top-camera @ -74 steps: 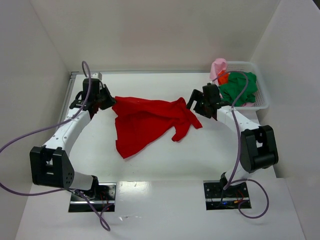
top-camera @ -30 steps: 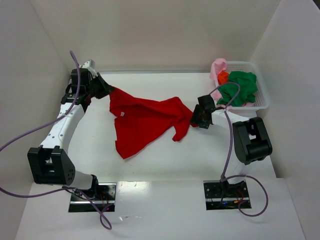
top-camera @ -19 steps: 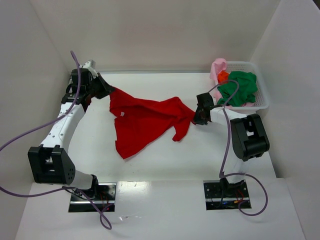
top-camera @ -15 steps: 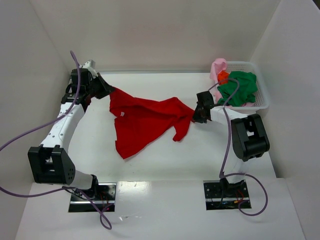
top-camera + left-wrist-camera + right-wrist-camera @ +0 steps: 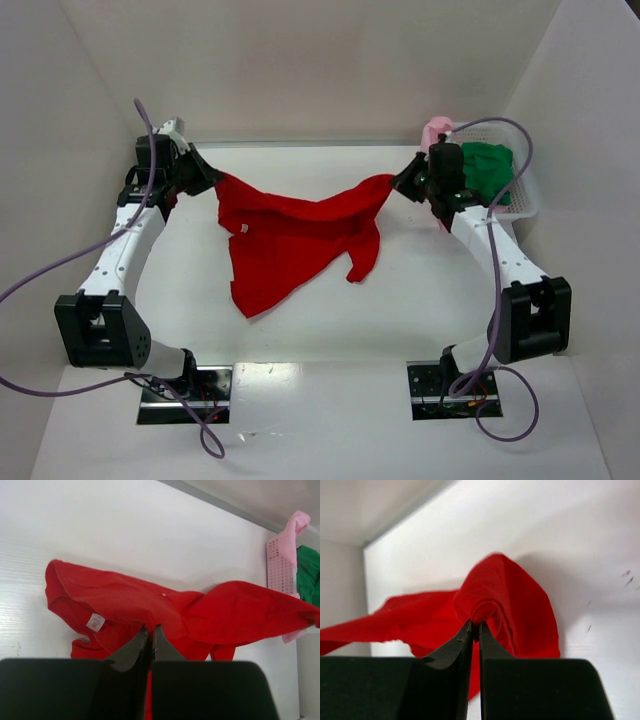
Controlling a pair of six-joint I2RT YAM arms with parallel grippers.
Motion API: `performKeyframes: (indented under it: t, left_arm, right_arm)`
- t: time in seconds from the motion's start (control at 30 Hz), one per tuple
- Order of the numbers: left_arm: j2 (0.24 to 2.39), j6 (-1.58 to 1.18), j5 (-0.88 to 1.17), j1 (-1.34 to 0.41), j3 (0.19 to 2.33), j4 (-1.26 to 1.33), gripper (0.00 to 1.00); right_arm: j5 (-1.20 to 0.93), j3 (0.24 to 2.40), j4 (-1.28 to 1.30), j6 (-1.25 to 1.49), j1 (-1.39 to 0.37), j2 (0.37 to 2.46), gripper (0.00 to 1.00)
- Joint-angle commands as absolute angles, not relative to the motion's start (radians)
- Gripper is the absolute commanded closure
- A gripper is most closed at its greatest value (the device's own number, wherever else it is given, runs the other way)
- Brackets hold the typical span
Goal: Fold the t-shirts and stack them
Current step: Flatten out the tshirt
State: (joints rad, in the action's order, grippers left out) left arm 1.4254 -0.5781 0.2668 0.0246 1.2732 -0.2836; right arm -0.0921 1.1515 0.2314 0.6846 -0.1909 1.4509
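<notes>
A bright red t-shirt (image 5: 290,235) hangs stretched between both grippers above the white table, its lower part draped down onto the surface. My left gripper (image 5: 212,180) is shut on the shirt's left upper edge (image 5: 150,626), near the white label (image 5: 95,622). At the far right, my right gripper (image 5: 398,183) is shut on a bunched fold of the same red shirt (image 5: 485,610). A dark green t-shirt (image 5: 487,172) and a pale pink t-shirt (image 5: 436,131) lie in the basket; the orange one is hidden.
The white lattice basket (image 5: 527,205) stands at the back right corner, just behind my right arm. White walls close in the table on the left, back and right. The arm bases sit at the near edge.
My right gripper closed on the shirt's right end and lifted it up and back toward the basket. The shirt now hangs stretched between both grippers. The left gripper shifted slightly.
</notes>
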Motion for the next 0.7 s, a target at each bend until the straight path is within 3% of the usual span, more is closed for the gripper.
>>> performKeyframes:
  t: [0.0,0.47,0.67]
  left_arm:
    - [1.402,-0.545,0.255,0.051,1.360,-0.270,1.00]
    - [1.373,-0.517,0.106,0.091,1.715,-0.310,1.00]
    - [1.344,-0.488,0.058,0.091,1.854,-0.330,1.00]
  right_arm:
    - [-0.120,1.242,0.202,0.695,-0.132,1.394,0.99]
    - [-0.097,1.647,0.255,0.643,-0.072,1.384,1.00]
    - [-0.086,1.698,0.264,0.623,-0.072,1.315,1.00]
